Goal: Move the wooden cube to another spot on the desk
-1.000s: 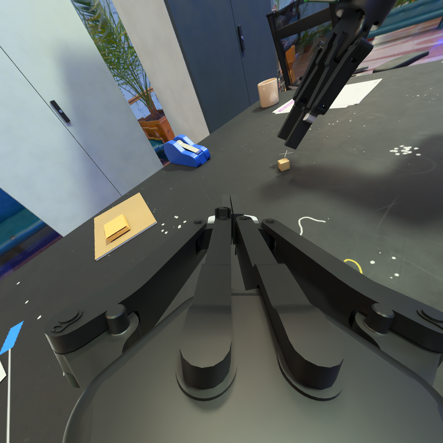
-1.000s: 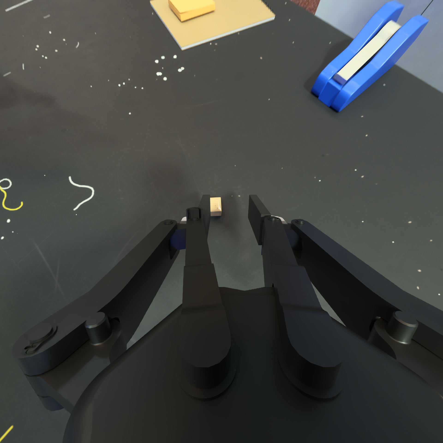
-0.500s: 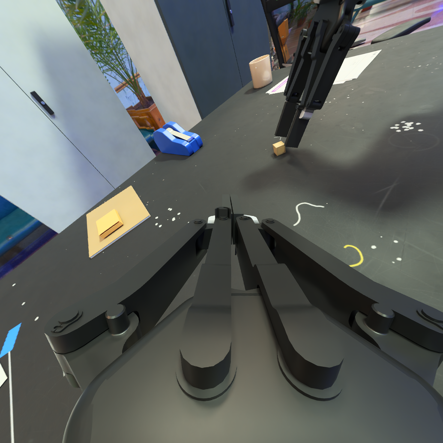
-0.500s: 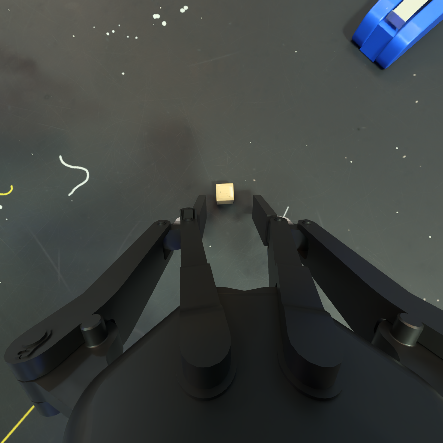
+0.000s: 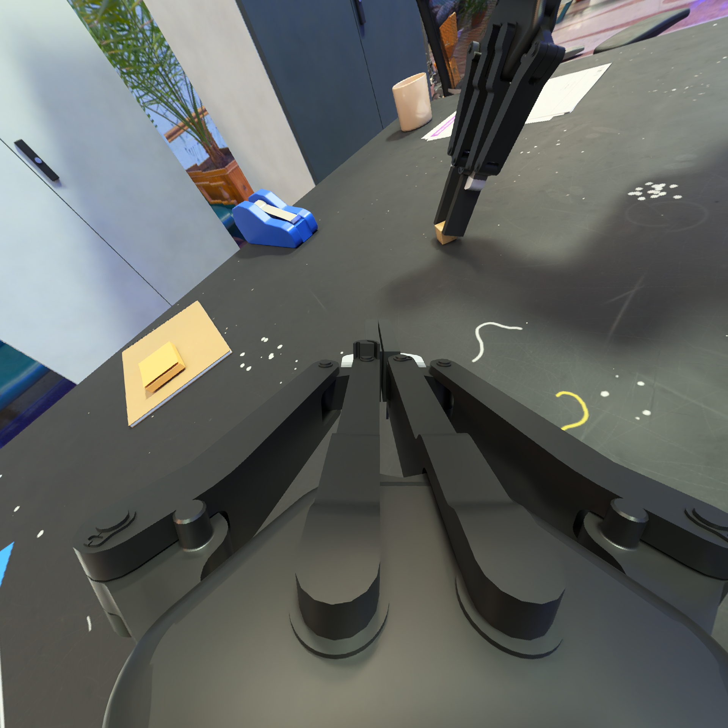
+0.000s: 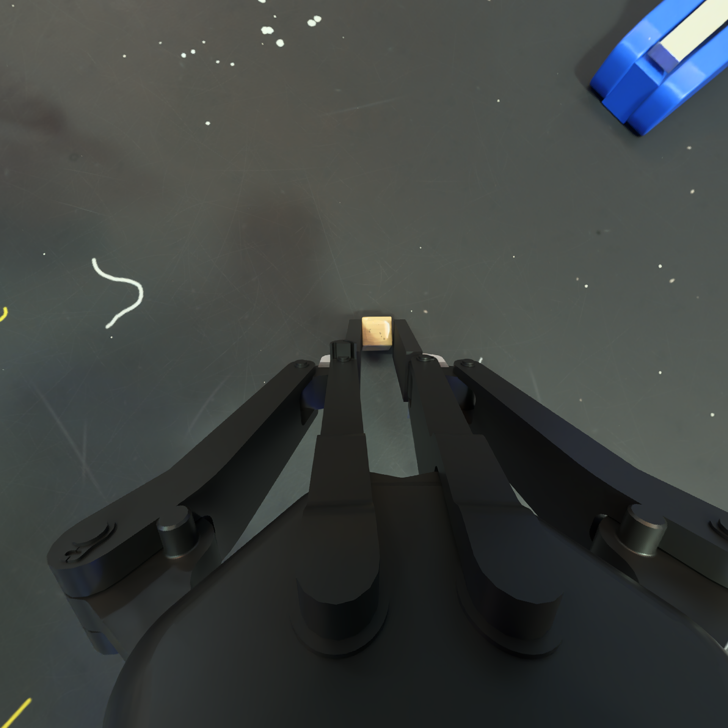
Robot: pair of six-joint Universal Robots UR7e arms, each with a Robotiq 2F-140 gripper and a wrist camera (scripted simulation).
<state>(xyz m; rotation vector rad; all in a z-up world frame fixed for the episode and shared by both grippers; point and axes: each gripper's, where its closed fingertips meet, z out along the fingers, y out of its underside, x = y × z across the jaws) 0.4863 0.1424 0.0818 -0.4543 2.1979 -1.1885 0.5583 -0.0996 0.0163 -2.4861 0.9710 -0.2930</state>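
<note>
1. Left wrist view: the right gripper [image 5: 447,232] is now down at the desk [image 5: 394,268], and its fingers hide most of the wooden cube [image 5: 442,235]. Half a second ago the cube was free beside the fingertips; now only 1 corner of it shows. The cube seems to sit on the desk or just above it; I cannot tell which.
2. Same view: the left gripper [image 5: 379,335] has its 2 fingers pressed together with nothing between them. It hangs over the desk well apart from the cube, much as it did 1 second ago.
3. Count in this view: 1 cube, 1 blue tape dispenser [image 5: 275,218], 1 beige cup [image 5: 411,101], 1 brown notebook [image 5: 197,338] with 1 yellow pad [image 5: 160,364] on it, and 1 white paper sheet [image 5: 567,92] far behind.
4. Right wrist view: the right gripper [image 6: 377,333] was wide apart half a second ago; now its 2 fingers are closed against both sides of the wooden cube [image 6: 376,331], which sits between the tips.
5. My judgement: the grasp is made, so the next step is to lift and carry the cube to another spot. The cube is small and held near the tips, so it could slip.
6. Count in this view: 1 cube, 1 tape dispenser [image 6: 665,75] at the upper right, and 1 white chalk curl [image 6: 122,291] on the desk [image 6: 433,177].
</note>
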